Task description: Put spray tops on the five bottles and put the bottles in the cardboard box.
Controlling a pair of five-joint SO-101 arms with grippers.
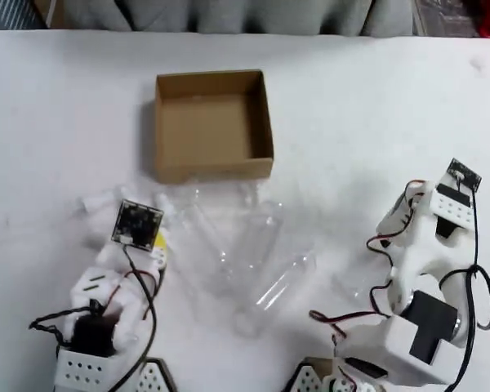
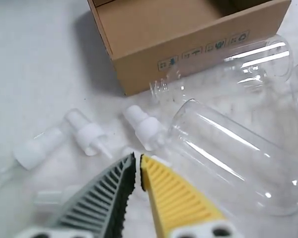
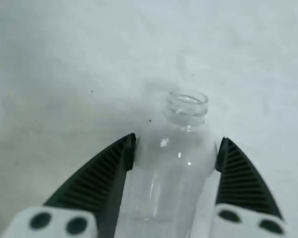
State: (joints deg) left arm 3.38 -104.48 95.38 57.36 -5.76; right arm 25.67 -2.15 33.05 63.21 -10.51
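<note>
White table [image 1: 65,98]. The open, empty cardboard box [image 1: 216,170] sits at 12 o'clock of the high view's centre.

Right arm [image 1: 425,278] at 4 o'clock, left arm [image 1: 106,310] at 8 o'clock, both near the table's front edge.

Loose bottles [image 1: 286,282], clear and uncapped, lie on their sides in a cluster at the centre, at 6 o'clock of the box. The left wrist view shows one [image 2: 248,59] touching the box's front wall and another [image 2: 228,153] just beside the left gripper's yellow jaw.

Right gripper [image 3: 176,146]: black jaws spread wide, one on each side of a clear bottle [image 3: 174,173], and they look to touch its body. The bottle's open threaded neck points away from the wrist. Cannot tell if it is lifted or resting on the table.

Left gripper [image 2: 138,161]: grey and yellow jaws almost together, with only a sliver of gap at the tips and nothing between them. It sits low over the table.

White spray tops [image 2: 87,134] lie loose on the table at 9 o'clock of the bottle cluster, just ahead of the left gripper's tips. One [image 2: 144,126] is close to the nearest bottle's base.
</note>
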